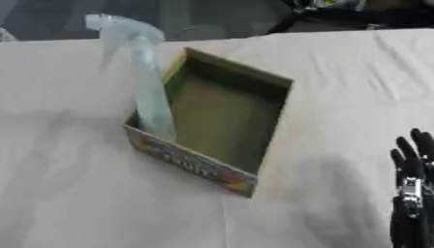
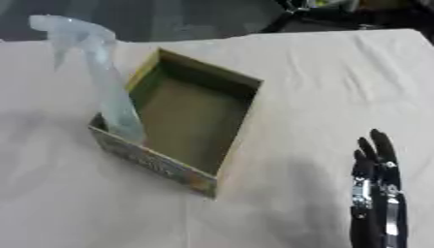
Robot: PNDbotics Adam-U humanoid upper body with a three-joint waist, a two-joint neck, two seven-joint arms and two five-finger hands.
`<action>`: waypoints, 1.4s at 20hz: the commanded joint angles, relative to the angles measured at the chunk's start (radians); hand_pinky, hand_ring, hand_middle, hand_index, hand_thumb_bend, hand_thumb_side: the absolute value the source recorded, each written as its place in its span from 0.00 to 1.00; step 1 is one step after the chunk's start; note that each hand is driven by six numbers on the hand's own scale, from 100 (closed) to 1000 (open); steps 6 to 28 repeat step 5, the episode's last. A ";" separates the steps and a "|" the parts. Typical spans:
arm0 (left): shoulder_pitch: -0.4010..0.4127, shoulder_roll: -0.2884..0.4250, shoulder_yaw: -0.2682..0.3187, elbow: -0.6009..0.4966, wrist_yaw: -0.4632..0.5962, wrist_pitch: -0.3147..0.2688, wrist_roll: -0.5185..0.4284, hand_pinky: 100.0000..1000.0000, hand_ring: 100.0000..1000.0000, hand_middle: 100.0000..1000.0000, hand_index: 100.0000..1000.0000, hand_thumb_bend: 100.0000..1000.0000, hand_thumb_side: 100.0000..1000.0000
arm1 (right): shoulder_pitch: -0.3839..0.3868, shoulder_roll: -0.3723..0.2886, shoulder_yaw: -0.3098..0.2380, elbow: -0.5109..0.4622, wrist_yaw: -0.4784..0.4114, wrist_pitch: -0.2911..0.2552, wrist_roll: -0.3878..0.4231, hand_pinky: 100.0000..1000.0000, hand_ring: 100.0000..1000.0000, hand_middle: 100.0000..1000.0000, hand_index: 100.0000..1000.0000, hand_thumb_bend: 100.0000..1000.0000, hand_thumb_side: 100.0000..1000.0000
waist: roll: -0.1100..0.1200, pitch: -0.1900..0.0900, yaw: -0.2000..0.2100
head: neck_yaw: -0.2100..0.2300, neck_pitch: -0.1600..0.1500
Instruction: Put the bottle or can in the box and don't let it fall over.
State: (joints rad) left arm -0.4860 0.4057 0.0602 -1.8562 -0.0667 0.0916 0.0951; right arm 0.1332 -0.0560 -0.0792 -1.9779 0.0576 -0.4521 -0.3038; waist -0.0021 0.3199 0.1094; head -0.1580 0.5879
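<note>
In the left eye view, the pale spray bottle (image 1: pixel 146 72) stands upright in the near-left corner of the open box (image 1: pixel 270 127), left of frame centre. My right hand (image 1: pixel 413 184) hovers at the lower right, fingers straight and holding nothing. The right eye view shows the same hand above the white tablecloth (image 2: pixel 322 87).

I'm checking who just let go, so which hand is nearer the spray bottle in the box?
Right, by default. The right hand hovers open near the lower right corner, well apart from the spray bottle standing in the box. The left hand shows in neither view.
</note>
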 commanded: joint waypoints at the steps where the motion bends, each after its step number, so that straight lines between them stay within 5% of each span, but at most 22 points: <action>1: -0.006 0.026 0.017 -0.021 0.023 -0.006 0.117 1.00 1.00 1.00 1.00 0.00 0.64 | -0.002 0.007 0.003 -0.022 0.016 0.002 -0.003 1.00 0.99 1.00 1.00 0.00 0.64 | -0.002 -0.012 0.001 | 0.002 -0.013; 28: -0.008 0.006 0.028 -0.026 0.061 -0.030 0.123 1.00 1.00 1.00 1.00 0.00 0.64 | -0.007 0.018 0.006 -0.022 0.025 0.005 -0.004 1.00 0.99 1.00 1.00 0.00 0.64 | -0.011 -0.006 0.001 | 0.002 -0.016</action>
